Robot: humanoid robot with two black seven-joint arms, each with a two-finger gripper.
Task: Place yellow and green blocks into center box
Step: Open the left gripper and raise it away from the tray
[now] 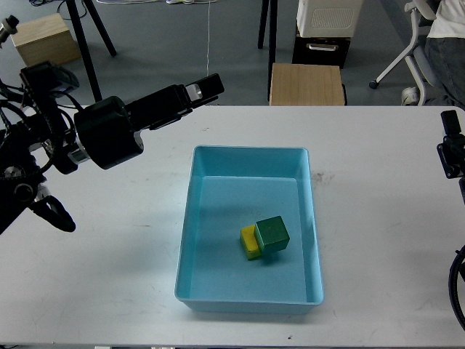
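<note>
A green block (272, 234) and a yellow block (249, 243) lie side by side, touching, on the floor of the light blue box (240, 190) at the middle of the white table. My left arm is drawn back to the left. Its far end (205, 86) points up and right over the table's back edge, well clear of the box, and its fingers cannot be told apart. A dark part of my right arm (451, 147) shows at the right edge, its fingers not distinguishable. Neither holds anything I can see.
The white table (385, 218) spreads around the box. Behind it on the floor stand a wooden crate (306, 83), a second wooden box (42, 42) at the far left, tripod legs (93, 51) and an office chair (418, 43).
</note>
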